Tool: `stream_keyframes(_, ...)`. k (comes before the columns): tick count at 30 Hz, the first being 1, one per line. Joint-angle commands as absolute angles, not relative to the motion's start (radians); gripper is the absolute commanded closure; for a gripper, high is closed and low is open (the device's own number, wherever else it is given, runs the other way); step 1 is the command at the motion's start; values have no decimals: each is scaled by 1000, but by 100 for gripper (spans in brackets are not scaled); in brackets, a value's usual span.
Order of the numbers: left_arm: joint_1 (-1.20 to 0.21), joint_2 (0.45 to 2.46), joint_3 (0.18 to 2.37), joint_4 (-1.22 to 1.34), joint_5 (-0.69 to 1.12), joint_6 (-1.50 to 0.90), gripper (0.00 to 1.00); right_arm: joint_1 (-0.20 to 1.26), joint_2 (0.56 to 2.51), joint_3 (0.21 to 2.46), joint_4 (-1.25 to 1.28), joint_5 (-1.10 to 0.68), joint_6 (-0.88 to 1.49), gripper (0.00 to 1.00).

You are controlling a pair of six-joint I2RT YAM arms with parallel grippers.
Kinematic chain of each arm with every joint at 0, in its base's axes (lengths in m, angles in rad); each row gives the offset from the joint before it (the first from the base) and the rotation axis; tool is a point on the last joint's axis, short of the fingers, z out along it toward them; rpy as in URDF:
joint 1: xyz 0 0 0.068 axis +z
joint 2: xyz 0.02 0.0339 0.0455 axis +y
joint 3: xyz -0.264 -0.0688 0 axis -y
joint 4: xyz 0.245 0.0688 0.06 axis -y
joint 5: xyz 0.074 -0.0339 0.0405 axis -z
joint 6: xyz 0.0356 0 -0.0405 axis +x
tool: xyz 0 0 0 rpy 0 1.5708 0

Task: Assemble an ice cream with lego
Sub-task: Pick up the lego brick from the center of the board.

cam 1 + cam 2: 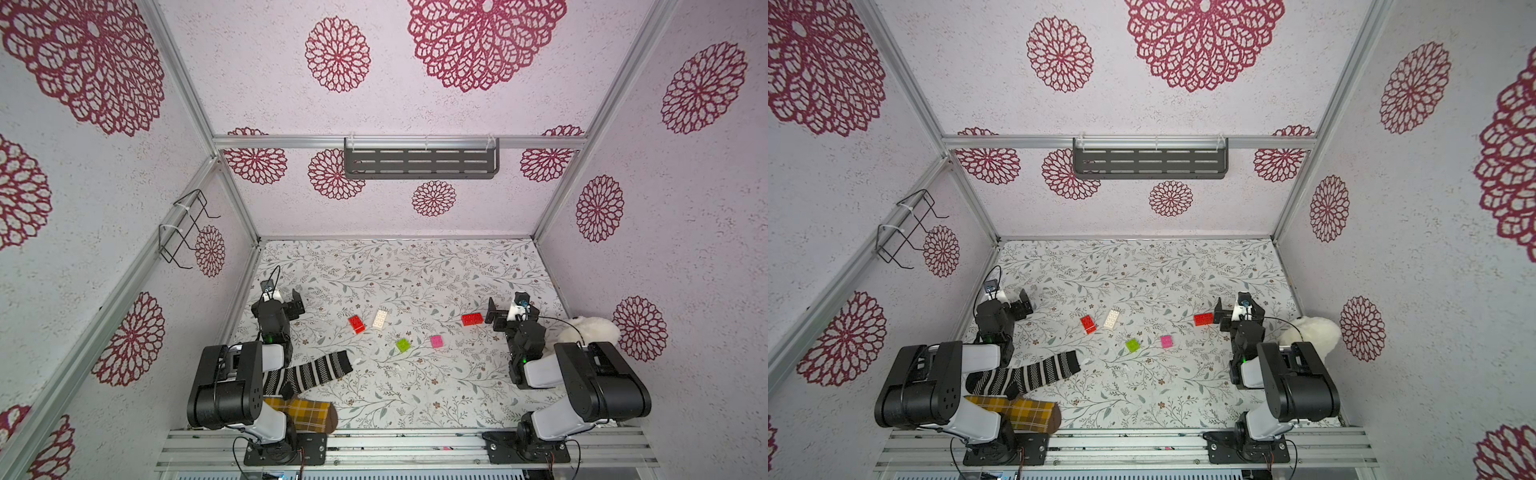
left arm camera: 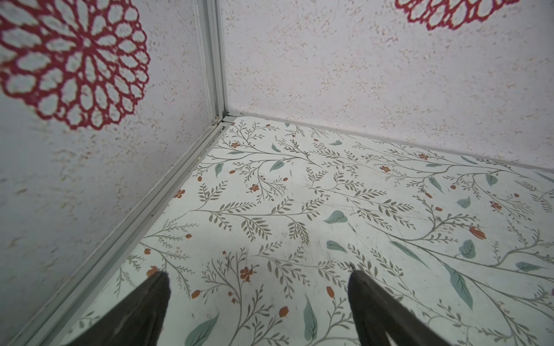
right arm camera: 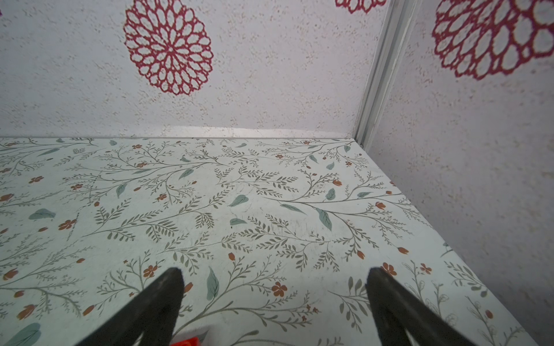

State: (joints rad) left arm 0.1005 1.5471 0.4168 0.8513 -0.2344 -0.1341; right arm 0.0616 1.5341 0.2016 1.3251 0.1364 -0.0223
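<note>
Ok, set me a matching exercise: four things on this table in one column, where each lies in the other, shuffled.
Things:
1 white brick
2 green brick
3 striped sock
4 fluffy white toy

Places:
A beside the right arm
B beside the pink brick
C partly under the left arm
D close alongside a red brick

Pairs: 1-D, 2-B, 3-C, 4-A

Bright, even light, soft pale shadows, strong wide-angle bending at edges, wrist views blurred up close.
</note>
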Motion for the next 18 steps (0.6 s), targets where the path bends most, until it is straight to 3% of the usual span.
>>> stream_keyframes(1,46,1469,442,795,-358,-101,3,77,1448,174,1339,186,-6,1)
stream_keyframes(5,-6,1321,496,632,-458,-74,3,100,1224,181,1154,177,-7,1)
stream_keyframes(8,-24,1152,475,647,-471,-136,3,107,1085,226,955,289,218,1)
stream_keyframes(13,-35,890,440,637,-448,-340,3,92,930,285,720,177,328,1)
stream_keyframes(18,-32,825,539,429,-450,-456,3,92,840,177,856,163,402,1)
